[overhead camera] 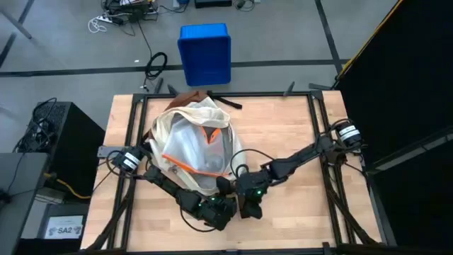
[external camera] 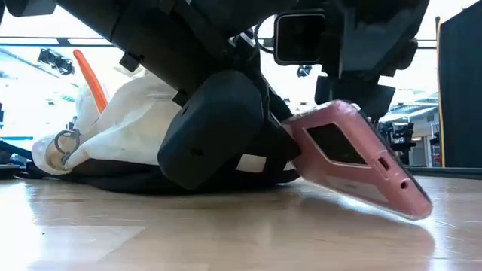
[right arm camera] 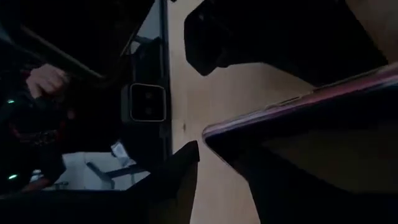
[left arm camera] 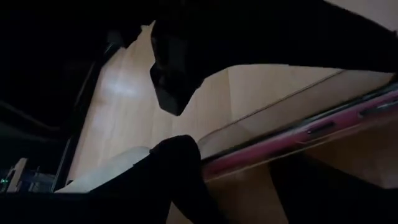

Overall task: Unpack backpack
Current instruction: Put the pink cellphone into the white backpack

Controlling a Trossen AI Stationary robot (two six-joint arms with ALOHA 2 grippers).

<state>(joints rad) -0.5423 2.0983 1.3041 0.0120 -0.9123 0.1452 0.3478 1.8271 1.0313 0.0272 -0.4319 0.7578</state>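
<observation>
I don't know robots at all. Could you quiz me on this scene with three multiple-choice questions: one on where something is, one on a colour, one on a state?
1. Where is the blue bin?
A. On the table
B. On the floor beyond the table
C. Inside the backpack

2. What colour is the case of the phone-like device?
A. Green
B. Yellow
C. Pink

3. How does the device sit?
A. Tilted, one corner down at the tabletop
B. Flat on the table
C. Upright inside the backpack

Answers:
1. B: the blue bin stands past the table edge.
2. C: the device is pink.
3. A: it slants in front of the backpack, where the left gripper and right gripper meet.
</observation>
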